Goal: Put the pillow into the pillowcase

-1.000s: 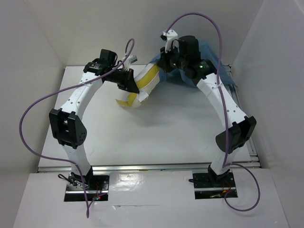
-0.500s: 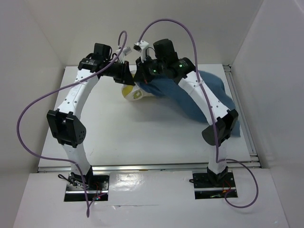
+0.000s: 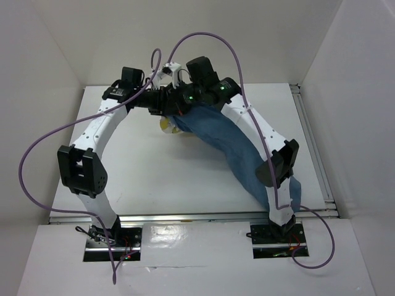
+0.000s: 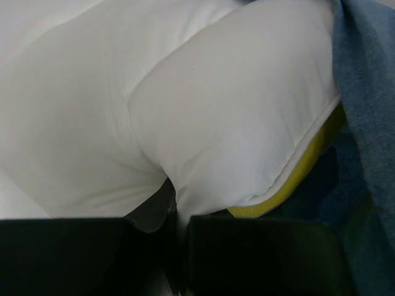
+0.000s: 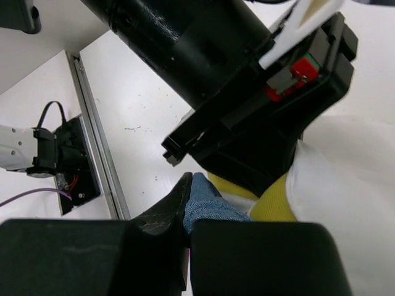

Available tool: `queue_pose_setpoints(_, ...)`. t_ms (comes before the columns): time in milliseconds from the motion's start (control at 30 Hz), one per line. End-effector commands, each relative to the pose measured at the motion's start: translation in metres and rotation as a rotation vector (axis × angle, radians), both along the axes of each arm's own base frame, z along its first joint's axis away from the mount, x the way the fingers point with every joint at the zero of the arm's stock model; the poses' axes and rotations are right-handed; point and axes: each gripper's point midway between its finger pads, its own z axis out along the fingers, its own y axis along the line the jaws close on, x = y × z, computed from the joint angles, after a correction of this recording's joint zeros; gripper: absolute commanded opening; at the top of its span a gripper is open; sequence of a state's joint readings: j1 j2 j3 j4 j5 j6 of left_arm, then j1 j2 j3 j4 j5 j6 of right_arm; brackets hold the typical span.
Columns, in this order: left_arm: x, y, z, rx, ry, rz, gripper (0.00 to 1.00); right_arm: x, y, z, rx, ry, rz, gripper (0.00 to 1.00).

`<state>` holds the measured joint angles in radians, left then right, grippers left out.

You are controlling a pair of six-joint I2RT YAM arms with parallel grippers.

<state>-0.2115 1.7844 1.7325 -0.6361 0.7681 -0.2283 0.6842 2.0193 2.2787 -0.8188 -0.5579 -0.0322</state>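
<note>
Top external: 2 arms crowd the pillow (pillowcase draped rightward); left gripper pinches pillow, right gripper pinches pillowcase.

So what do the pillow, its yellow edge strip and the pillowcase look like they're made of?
Pillow: smooth matte white cloth over soft filling, judging by its puffy bulges and deep crease. Yellow strip: probably matte fabric trim, running along the stitched seam. Pillowcase: dusty-blue matte cloth, faintly mottled, perhaps cotton; it drapes limply and wrinkles.
</note>
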Motion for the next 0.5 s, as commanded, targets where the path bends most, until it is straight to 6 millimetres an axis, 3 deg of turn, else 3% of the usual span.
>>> queue_pose_setpoints(0,-0.041,-0.034,0.053,-0.218,-0.018,-0.181,0.0,-0.028,0.05,0.064,0.199,-0.165,0.153,0.0)
queue_pose_setpoints(233,-0.058,-0.052,0.06,-0.311,0.039,-0.27,0.0,-0.034,0.069,0.052,0.201,-0.153,0.194,0.0)
queue_pose_setpoints(467,-0.055,-0.067,0.064,-0.398,0.084,-0.322,0.0,-0.045,0.088,0.065,0.264,-0.206,0.264,0.0)
